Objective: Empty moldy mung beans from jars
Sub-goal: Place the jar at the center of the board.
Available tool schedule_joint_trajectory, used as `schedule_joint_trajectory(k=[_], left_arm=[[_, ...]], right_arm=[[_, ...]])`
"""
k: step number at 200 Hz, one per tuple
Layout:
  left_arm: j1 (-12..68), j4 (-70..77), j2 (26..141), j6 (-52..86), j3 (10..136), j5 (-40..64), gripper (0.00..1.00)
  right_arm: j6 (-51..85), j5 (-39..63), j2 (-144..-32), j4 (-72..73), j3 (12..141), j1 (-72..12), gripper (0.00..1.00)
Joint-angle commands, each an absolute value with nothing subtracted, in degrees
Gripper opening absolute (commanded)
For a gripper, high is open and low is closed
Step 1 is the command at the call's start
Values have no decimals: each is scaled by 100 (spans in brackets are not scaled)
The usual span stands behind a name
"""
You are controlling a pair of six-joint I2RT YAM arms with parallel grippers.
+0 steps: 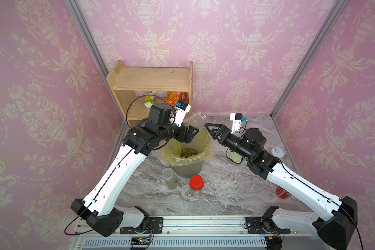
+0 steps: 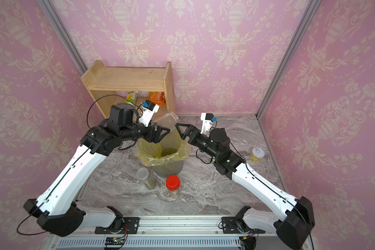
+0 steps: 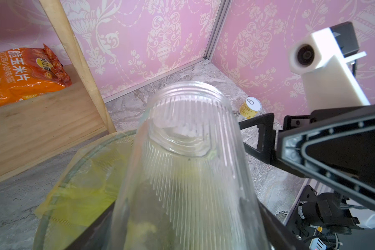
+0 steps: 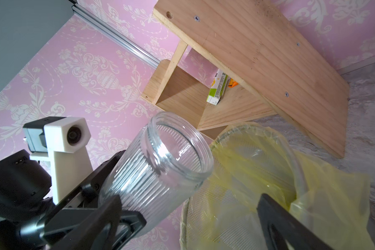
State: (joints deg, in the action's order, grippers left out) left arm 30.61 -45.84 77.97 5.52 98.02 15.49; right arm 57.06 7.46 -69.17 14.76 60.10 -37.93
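Grey bin [image 1: 188, 171], yellow-bagged: standing mid-surface.
Left hand [image 1: 190, 132]: clamping the base of a lidless ribbed jar [image 1: 196, 121] above the bin's far rim. The jar is looking empty, its long axis tilting, mouth pointing up toward the right hand [image 1: 210, 132].
That hand is hanging just beside the mouth, fingers apart, holding nothing.
Translucent-lidded jar [image 1: 168, 177] and red-lidded jar [image 1: 196, 186]: standing capped in front of the bin.
Mung beans [image 1: 188, 152]: lying heaped inside the bin.

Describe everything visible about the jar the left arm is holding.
The jar is clear plastic with fine ribs along its wall and a threaded neck. It has no lid and looks empty. The left pincer clamps its lower body, holding it tilted, mouth raised toward the back wall, above the far rim of the bin.
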Motion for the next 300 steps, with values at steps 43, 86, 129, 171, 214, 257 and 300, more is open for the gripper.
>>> schedule_joint_trajectory(k=[43, 86, 129, 171, 214, 257, 300], left_arm=[[3120, -3805, 7595, 655, 9644, 1877, 43], [3111, -3604, 7484, 658, 9451, 1863, 43], [3116, -3352, 7211, 729, 9035, 1829, 43], [3114, -3187, 7046, 742, 8819, 1848, 42], [3115, -2992, 6861, 745, 8549, 1736, 42], [3111, -2880, 6742, 794, 8340, 1718, 41], [3110, -2903, 6637, 749, 8218, 1625, 42]], right_arm=[[6220, 680, -7341, 2206, 6331, -3919, 100], [6583, 691, -7706, 2558, 6558, -3990, 100], [6740, 687, -8064, 2637, 6857, -4165, 100], [6838, 565, -8248, 2707, 6938, -4262, 100], [6861, 431, -8382, 2679, 7078, -4417, 100], [6894, 537, -8593, 2627, 7276, -4542, 94], [6946, 639, -8722, 2488, 7425, -4652, 81]])
